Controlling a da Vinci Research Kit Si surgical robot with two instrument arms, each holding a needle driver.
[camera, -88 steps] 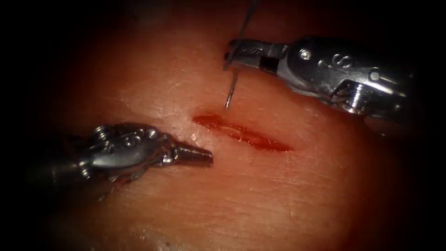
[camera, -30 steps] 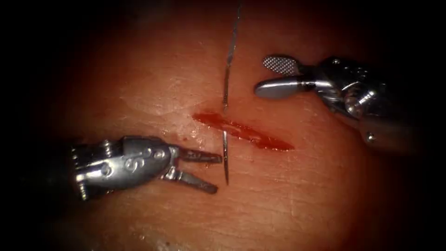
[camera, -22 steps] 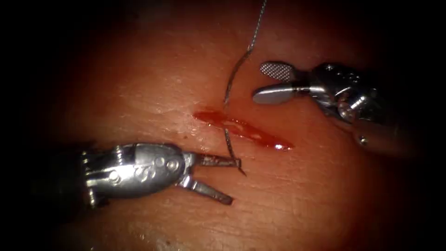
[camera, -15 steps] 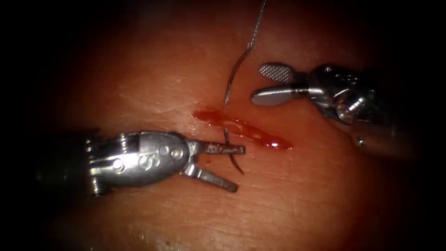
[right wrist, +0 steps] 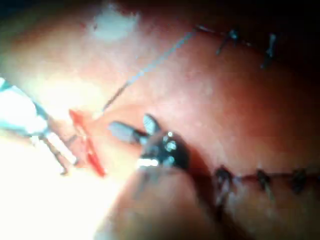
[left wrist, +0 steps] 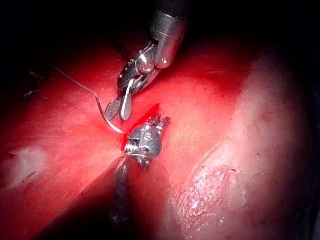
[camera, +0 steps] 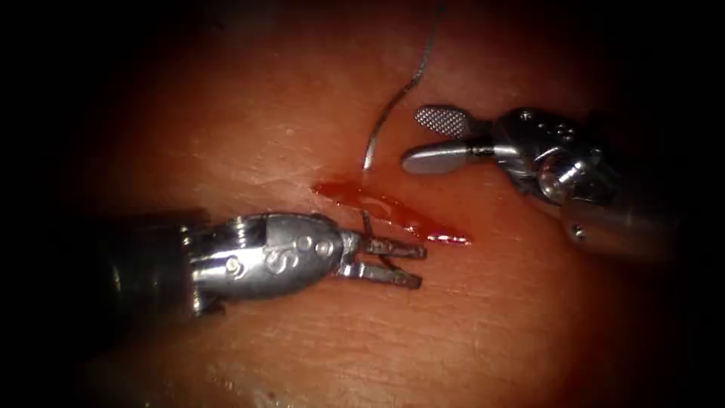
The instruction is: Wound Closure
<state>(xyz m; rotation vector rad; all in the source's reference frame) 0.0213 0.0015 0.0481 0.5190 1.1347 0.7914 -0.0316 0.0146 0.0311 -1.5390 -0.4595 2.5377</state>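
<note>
The left tool (camera: 393,262) lies on the tissue (camera: 226,143) left of the cut (camera: 393,215), its jaws a narrow gap apart around the needle's (camera: 368,147) pointed end, touching it but not clamped. The needle passes through the tissue across the cut: its tip end shows between those jaws, its rear part rises above the cut, with the thread (camera: 423,53) trailing upward. The right tool (camera: 427,140) hovers right of the needle's rear, jaws wide open, holding nothing.
</note>
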